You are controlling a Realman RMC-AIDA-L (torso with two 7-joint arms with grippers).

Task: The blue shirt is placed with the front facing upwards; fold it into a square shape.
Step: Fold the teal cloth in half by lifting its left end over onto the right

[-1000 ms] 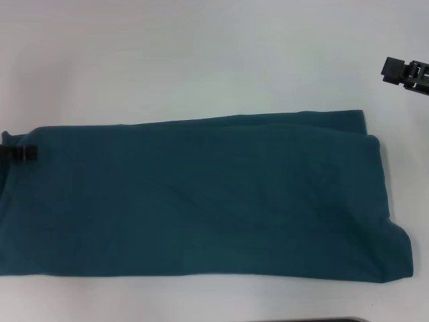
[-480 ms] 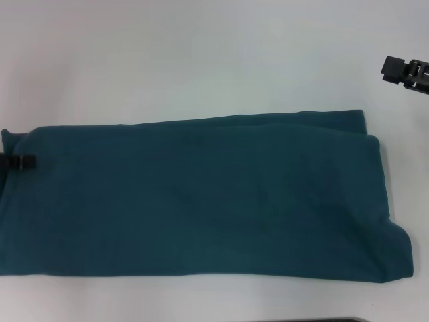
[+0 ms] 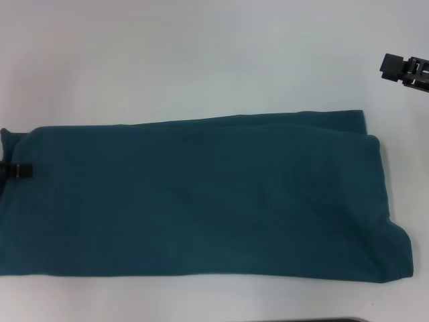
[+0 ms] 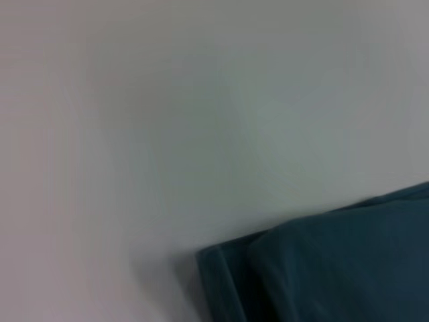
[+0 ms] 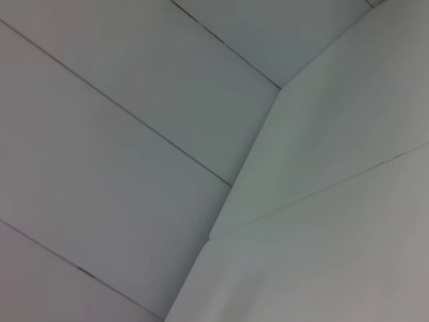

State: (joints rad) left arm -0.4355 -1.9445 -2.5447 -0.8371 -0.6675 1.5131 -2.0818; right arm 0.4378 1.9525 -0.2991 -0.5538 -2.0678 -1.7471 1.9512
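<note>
My left gripper (image 3: 19, 171) sits at the left end of the blue shirt (image 3: 201, 194); grip unclear. I should pinch both layers squarely, then fold rightward.

A plain indoor test space, more lab or workroom than home: a broad, bare white table (image 3: 201, 60) fills the head view, with no household clutter or furnishings on it. The right wrist view looks at flat white wall panels (image 5: 120, 134) divided by thin dark seams, meeting at a corner. Which kind of lab or workroom it is cannot be told
</note>
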